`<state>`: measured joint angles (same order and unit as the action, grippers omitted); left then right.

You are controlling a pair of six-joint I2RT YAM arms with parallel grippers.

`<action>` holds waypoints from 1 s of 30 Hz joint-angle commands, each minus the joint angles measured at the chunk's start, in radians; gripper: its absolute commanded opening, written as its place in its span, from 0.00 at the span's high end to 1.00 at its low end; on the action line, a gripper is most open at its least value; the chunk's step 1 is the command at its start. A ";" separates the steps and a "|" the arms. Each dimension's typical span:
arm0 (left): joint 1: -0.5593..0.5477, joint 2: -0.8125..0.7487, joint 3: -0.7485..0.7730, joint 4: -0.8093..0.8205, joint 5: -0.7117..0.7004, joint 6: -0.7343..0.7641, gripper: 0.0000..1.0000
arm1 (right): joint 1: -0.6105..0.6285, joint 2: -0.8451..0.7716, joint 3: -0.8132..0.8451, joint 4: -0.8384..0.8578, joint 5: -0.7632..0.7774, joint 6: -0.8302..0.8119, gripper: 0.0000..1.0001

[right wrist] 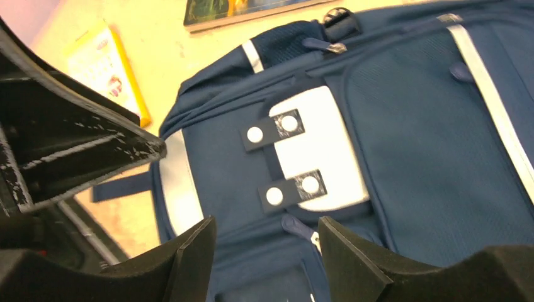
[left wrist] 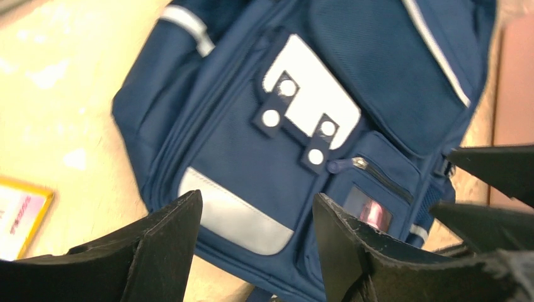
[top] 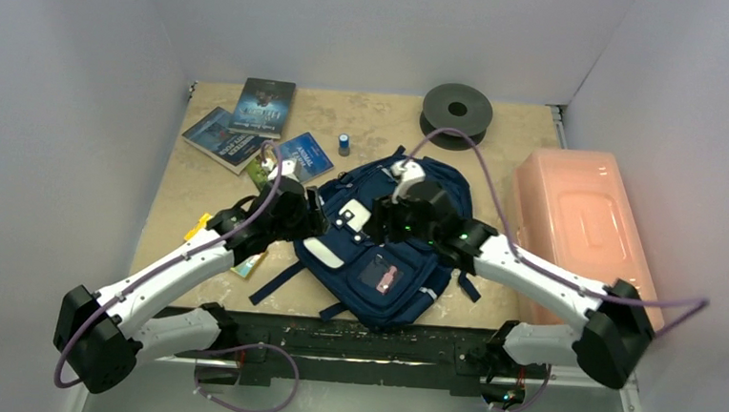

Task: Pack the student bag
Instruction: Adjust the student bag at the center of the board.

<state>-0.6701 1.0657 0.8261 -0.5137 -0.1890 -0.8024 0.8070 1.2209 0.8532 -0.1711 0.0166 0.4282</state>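
The student bag, navy with white trim, lies flat in the middle of the table, front side up. My left gripper hovers over its left part and my right gripper over its upper middle. They are close together. In the left wrist view the left gripper is open above the grey-trimmed front pocket of the bag, with nothing between its fingers. In the right wrist view the right gripper is open above the bag, just below the white buckle patch, over a zip pull.
Three books lie at the back left, with a small blue bottle beside them. A dark spool sits at the back. A pink translucent box stands on the right. A yellow card lies left of the bag.
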 commanded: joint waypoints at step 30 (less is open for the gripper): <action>0.081 0.390 -0.089 -0.070 -0.016 -0.406 0.55 | 0.087 0.408 0.241 0.083 0.328 -0.342 1.00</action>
<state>-0.5835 1.3800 0.8196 -0.5594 -0.1757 -1.1946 1.0580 1.7168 1.0275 -0.0128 0.6605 -0.0105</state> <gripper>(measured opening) 0.455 0.042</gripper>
